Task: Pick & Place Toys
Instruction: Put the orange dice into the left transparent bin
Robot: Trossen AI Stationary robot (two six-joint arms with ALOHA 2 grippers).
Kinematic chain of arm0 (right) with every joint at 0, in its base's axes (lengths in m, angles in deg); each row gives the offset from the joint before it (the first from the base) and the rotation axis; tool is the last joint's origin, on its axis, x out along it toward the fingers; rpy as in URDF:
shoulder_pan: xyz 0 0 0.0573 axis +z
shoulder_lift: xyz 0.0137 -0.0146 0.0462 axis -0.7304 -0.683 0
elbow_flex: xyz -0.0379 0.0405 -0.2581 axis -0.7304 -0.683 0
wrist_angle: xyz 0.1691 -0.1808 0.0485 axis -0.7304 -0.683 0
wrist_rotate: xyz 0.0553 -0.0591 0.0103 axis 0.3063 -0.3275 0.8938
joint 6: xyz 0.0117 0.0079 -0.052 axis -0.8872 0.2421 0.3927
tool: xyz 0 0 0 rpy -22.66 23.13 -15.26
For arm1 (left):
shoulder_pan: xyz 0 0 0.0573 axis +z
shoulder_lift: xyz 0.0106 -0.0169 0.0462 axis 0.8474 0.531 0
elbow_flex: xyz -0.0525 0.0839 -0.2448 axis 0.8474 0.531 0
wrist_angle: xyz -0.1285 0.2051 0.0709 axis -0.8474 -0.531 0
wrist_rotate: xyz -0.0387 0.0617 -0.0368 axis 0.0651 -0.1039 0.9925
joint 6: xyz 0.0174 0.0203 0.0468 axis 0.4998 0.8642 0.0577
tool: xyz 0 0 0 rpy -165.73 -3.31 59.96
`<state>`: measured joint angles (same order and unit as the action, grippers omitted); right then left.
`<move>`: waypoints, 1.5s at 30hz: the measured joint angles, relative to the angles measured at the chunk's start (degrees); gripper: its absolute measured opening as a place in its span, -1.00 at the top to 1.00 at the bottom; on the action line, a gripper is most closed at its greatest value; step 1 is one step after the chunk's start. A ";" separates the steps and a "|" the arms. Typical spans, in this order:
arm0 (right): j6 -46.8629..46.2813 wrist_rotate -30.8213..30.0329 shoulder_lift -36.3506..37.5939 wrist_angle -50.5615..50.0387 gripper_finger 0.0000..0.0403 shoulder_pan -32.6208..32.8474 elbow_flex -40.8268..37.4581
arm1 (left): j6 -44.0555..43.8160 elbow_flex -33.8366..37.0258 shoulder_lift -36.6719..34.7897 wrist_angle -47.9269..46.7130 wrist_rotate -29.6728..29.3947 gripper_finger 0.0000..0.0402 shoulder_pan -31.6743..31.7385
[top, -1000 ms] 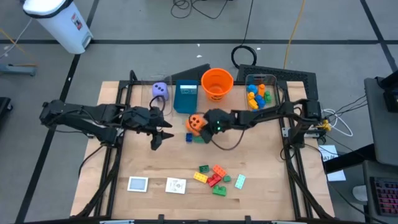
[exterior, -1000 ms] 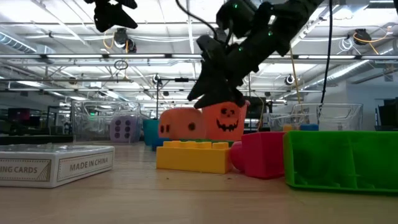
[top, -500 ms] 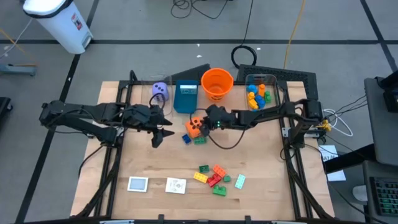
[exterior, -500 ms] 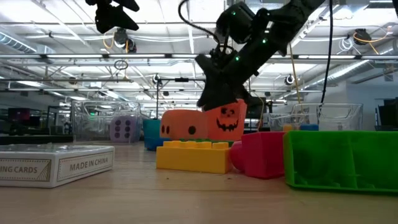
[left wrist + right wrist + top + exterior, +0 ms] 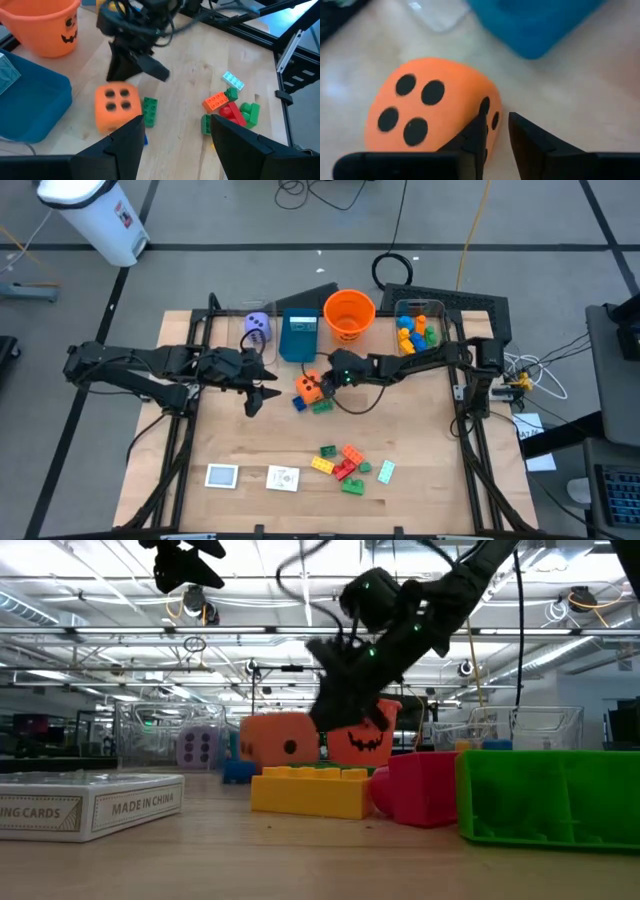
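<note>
orange die (image 5: pixel 309 386): black pips | purple die (image 5: pixel 257 323): dark pips | bucket (image 5: pixel 349 314): orange, black pumpkin face | box (image 5: pixel 298 337): teal | bricks near the bench's front edge (image 5: pixel 345 464): red, green, yellow, orange | cards (image 5: pixel 222 476): white

The right gripper (image 5: pixel 327 377) reaches in from the table's right side, arm stretched nearly level, fingers (image 5: pixel 530 140) drawn close with a narrow gap, their tips just beside the orange die (image 5: pixel 309 387). The left gripper (image 5: pixel 262 393) hangs raised left of the die, well apart, fingers (image 5: pixel 125 145) parted.
</note>
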<state>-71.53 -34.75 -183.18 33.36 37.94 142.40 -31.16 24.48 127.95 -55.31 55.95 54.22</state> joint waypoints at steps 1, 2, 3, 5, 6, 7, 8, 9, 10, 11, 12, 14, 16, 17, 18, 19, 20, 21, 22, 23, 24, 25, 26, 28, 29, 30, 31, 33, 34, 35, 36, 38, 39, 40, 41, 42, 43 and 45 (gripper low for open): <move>0.31 1.69 -0.14 2.10 0.64 0.48 -0.03 | 0.04 0.00 0.02 -0.02 -0.06 -0.17 -0.02; 0.91 3.44 -0.26 4.45 0.64 0.99 -0.02 | 0.07 0.00 0.02 -0.02 -0.08 -0.17 0.00; 1.58 5.64 -0.31 6.73 0.64 1.47 -0.01 | 0.15 0.00 0.00 -0.06 -0.10 -0.17 0.00; 2.63 9.67 -0.36 9.30 0.66 2.44 0.04 | 0.74 0.00 0.02 -0.37 -0.11 -0.17 0.07; 3.11 11.92 -0.44 10.13 0.66 2.85 0.02 | 1.09 0.00 0.02 -0.53 -0.12 -0.17 0.10; 3.48 13.75 -0.51 11.06 0.67 3.27 0.02 | 1.42 0.00 0.02 -0.66 -0.13 -0.17 0.17; 3.86 15.26 -0.51 12.02 0.68 3.70 0.02 | 1.69 0.00 0.00 -0.73 -0.13 -0.17 0.28; 4.38 16.49 -0.50 12.85 0.68 4.09 0.02 | 1.99 0.00 0.02 -0.78 -0.13 -0.17 0.40; 4.82 16.71 -0.44 13.34 0.69 4.46 0.02 | 2.15 0.00 0.01 -0.82 -0.14 -0.17 0.56; 5.04 16.48 -0.38 13.55 0.70 4.77 0.02 | 2.43 0.00 0.02 -0.88 -0.11 -0.17 0.80; 5.13 16.41 -0.28 13.46 0.71 4.95 0.02 | 2.70 0.00 0.01 -0.98 -0.11 -0.17 1.00; 5.08 16.45 0.76 12.42 0.73 5.03 -0.07 | 3.45 0.00 0.02 -0.98 0.37 -0.17 1.43; 5.29 16.27 2.15 13.13 0.74 4.86 -0.07 | 4.02 0.00 0.02 -0.98 1.21 -0.17 1.87; 6.30 16.20 3.06 13.11 0.75 4.69 -0.03 | 4.22 0.00 0.02 -0.98 1.53 -0.17 2.04; 7.50 16.16 3.90 12.73 0.76 4.52 -0.02 | 4.58 0.00 0.02 -1.00 1.83 -0.17 2.23; 8.83 15.87 4.72 12.09 0.77 4.34 -0.02 | 4.82 0.00 0.02 -0.98 2.05 -0.17 2.26; 9.99 14.80 5.59 10.97 0.77 4.18 -0.02 | 5.07 0.00 0.02 -0.97 2.28 -0.17 2.38; 11.06 13.20 6.49 9.55 0.79 4.12 -0.02 | 5.09 0.00 0.02 -0.96 2.34 -0.17 2.47; 11.97 11.26 7.46 7.82 0.80 4.05 -0.02 | 5.07 0.00 0.02 -0.94 2.37 -0.17 2.58; 12.76 9.33 8.31 5.90 0.81 3.88 -0.02 | 5.03 0.00 0.02 -0.91 2.44 -0.17 2.69; 13.62 7.35 9.11 3.49 0.82 3.71 0.00 | 5.03 0.00 0.02 -0.85 2.48 -0.17 2.84; 14.28 5.72 9.77 0.87 0.83 3.49 0.02 | 5.03 0.00 0.02 -0.66 2.49 -0.17 3.03; 14.86 4.22 10.33 -1.97 0.85 3.31 0.02 | 5.02 0.00 0.02 -0.59 2.46 -0.17 3.16; 15.65 2.26 11.28 -5.90 0.87 2.75 0.00 | 5.02 -0.01 0.34 -0.58 2.46 -0.17 3.44; 16.03 1.52 11.83 -7.16 0.88 2.51 0.00 | 5.28 -0.06 1.04 -0.46 2.48 -0.17 3.56; 16.49 1.33 12.54 -8.08 0.89 2.16 0.00 | 5.87 -0.07 1.76 -0.42 2.63 -0.17 3.70; 17.04 1.38 13.40 -8.85 0.90 1.88 0.00 | 6.57 -0.07 2.64 -0.58 3.14 -0.17 3.71; 18.43 1.38 15.19 -9.77 0.92 1.44 0.00 | 8.25 -0.07 4.88 -0.53 4.51 -0.17 3.71; 19.27 1.36 16.12 -9.97 0.93 1.19 0.00 | 9.30 -0.20 6.12 -0.51 5.33 -0.17 3.69; 20.07 1.38 17.03 -10.52 0.94 0.97 0.00 | 10.51 -0.32 7.27 -0.63 6.20 -0.17 3.69; 20.86 1.40 18.06 -11.45 0.95 0.71 0.00 | 11.91 -0.51 8.56 -0.96 6.96 -0.17 3.69; 21.60 1.22 20.35 -14.02 0.97 0.22 0.00 | 15.38 -1.83 11.20 -1.34 8.03 -0.17 3.69; 21.63 1.08 21.39 -15.30 0.98 -0.07 0.00 | 17.24 -2.75 12.27 -1.54 8.01 -0.17 3.67; 21.63 1.01 22.38 -16.66 0.99 -0.39 0.00 | 19.01 -3.94 13.47 -2.52 7.82 -0.17 3.69; 21.59 0.98 23.39 -18.33 0.99 -0.71 0.00 | 20.58 -5.25 14.71 -3.49 7.26 -0.17 3.69; 21.54 0.93 24.44 -20.34 1.00 -1.01 0.00 | 21.74 -6.78 15.98 -4.11 6.57 -0.17 3.69; 21.48 0.50 25.42 -22.34 1.00 -1.23 0.00 | 22.77 -8.42 17.41 -5.11 5.74 -0.17 3.69; 20.87 -2.01 27.26 -25.77 0.99 -1.38 0.00 | 24.69 -12.01 20.42 -8.23 4.05 -0.17 4.00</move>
<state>-50.65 -36.75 -155.92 7.59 36.57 142.40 -6.47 12.47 148.37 -63.54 60.00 58.22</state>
